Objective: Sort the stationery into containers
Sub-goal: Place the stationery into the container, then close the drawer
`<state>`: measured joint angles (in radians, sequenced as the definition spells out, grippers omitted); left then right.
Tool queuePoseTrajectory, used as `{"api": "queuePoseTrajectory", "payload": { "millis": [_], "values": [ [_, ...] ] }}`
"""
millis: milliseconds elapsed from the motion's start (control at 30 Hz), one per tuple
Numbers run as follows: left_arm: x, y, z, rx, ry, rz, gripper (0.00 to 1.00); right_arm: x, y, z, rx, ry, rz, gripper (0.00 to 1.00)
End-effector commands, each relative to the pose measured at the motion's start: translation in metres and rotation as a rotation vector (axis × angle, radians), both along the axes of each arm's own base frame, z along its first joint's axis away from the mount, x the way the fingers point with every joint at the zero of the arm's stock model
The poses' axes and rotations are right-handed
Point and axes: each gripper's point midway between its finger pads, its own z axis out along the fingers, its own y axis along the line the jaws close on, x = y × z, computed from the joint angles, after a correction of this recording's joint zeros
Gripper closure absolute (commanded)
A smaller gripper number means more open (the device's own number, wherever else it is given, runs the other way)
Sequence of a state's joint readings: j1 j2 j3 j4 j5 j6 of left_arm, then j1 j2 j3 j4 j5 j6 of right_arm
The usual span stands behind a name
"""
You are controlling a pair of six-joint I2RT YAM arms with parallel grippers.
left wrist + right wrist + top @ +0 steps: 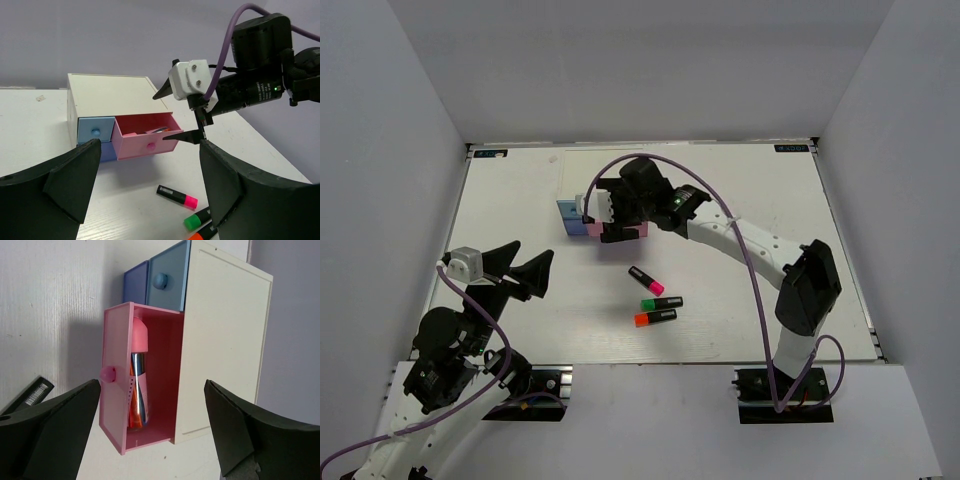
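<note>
The white-topped drawer unit [570, 218] stands at the back of the table, left of the middle. Its pink drawer [145, 140] is pulled open, and a pink-and-red oblong block [137, 385] with a shiny wrap lies inside. The light blue drawer [95, 132] and the periwinkle drawer [107, 152] are shut. My right gripper [610, 215] is open and empty, right over the pink drawer [115, 390]. Three black markers lie in front of the unit, with pink [647, 281], green [662, 302] and orange [656, 318] ends. My left gripper [520, 270] is open and empty, left of the markers. The silver-purple cube is not in view.
Grey walls enclose the white table [770, 200] on three sides. The right arm [760, 250] reaches diagonally from the near right toward the drawer unit, with its purple cable looping above. The markers also show in the left wrist view [177, 196].
</note>
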<state>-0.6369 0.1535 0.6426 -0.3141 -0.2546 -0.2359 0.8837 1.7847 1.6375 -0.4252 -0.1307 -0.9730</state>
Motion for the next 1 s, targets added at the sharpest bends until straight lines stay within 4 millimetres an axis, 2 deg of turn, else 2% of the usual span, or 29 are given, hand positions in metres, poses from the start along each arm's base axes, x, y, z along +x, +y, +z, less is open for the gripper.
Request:
{"api": "queuePoseTrajectory", "payload": {
  "millis": [0, 167, 500, 533, 767, 967],
  "values": [
    [0.003, 0.002, -0.006, 0.018, 0.014, 0.017, 0.11, 0.005, 0.003, -0.015, -0.019, 0.016, -0.010, 0.10],
    [0.002, 0.000, -0.006, 0.020, 0.013, 0.008, 0.11, 0.009, 0.005, -0.026, -0.042, 0.019, -0.016, 0.10],
    [0.002, 0.000, -0.006, 0.020, 0.013, 0.008, 0.11, 0.038, 0.008, -0.034, -0.046, -0.049, -0.112, 0.10],
    [0.002, 0.000, -0.006, 0.020, 0.013, 0.008, 0.11, 0.041, 0.009, -0.030, -0.030, -0.061, -0.114, 0.10],
    [0.002, 0.000, -0.006, 0.020, 0.013, 0.008, 0.11, 0.060, 0.003, -0.039, -0.054, -0.093, -0.192, 0.10],
    [0.002, 0.000, -0.006, 0.020, 0.013, 0.008, 0.11, 0.076, 0.002, -0.029, -0.020, -0.140, -0.250, 0.10]
  ]
}}
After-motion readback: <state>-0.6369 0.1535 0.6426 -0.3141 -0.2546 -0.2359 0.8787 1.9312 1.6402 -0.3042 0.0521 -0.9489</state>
